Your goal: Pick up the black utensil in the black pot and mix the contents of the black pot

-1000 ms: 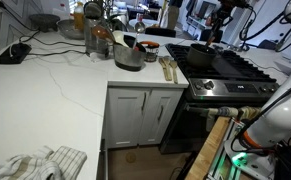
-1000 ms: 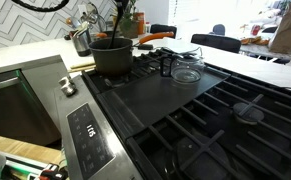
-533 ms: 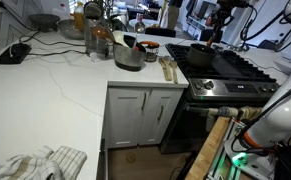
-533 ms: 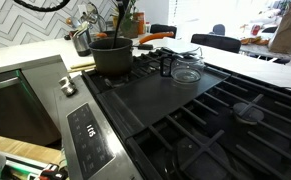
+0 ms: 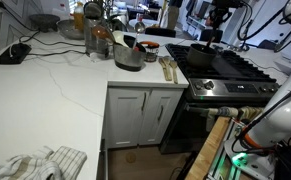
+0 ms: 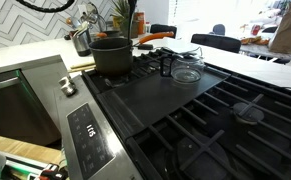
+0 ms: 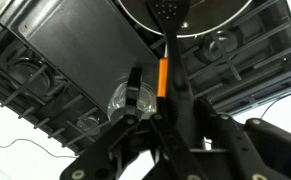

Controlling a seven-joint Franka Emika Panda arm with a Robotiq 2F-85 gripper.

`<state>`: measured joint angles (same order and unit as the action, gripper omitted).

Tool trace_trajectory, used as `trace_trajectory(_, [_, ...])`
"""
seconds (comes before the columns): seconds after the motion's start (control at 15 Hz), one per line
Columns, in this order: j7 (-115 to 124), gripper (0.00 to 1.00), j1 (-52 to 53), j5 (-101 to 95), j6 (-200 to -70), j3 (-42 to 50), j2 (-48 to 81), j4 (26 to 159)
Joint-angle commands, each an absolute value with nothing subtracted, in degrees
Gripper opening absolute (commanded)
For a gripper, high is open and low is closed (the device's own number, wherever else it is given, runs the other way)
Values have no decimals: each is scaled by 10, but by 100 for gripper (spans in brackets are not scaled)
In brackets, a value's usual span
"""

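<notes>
We see black utensil (image 7: pixel 168 60) with slotted head inside black pot (image 7: pixel 217 12), which sits on stove (image 5: pixel 233 68). We judge it light, stiff and smooth, so it may twist in the grip. Best hold is mid-handle. Long axis runs from gripper (image 7: pixel 171 125) straight towards pot, head pointing away. Gripper looks clenched on handle

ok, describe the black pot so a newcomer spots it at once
Find the gas stove with black grates. On its corner beside the white counter sits the black pot. Unlike the shiny silver pot on that counter, it is black with an orange handle.
</notes>
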<state>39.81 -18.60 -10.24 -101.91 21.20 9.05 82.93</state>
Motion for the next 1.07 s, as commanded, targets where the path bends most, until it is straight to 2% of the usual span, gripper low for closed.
trace_trajectory(0.0, [434, 9, -173, -101, -1078, 203, 74, 863])
trace_trajectory(0.73, [328, 9, -164, 2, -1056, 164, 51, 913])
trace_trajectory(1.0, [243, 9, -161, -16, -1000, 159, 39, 921])
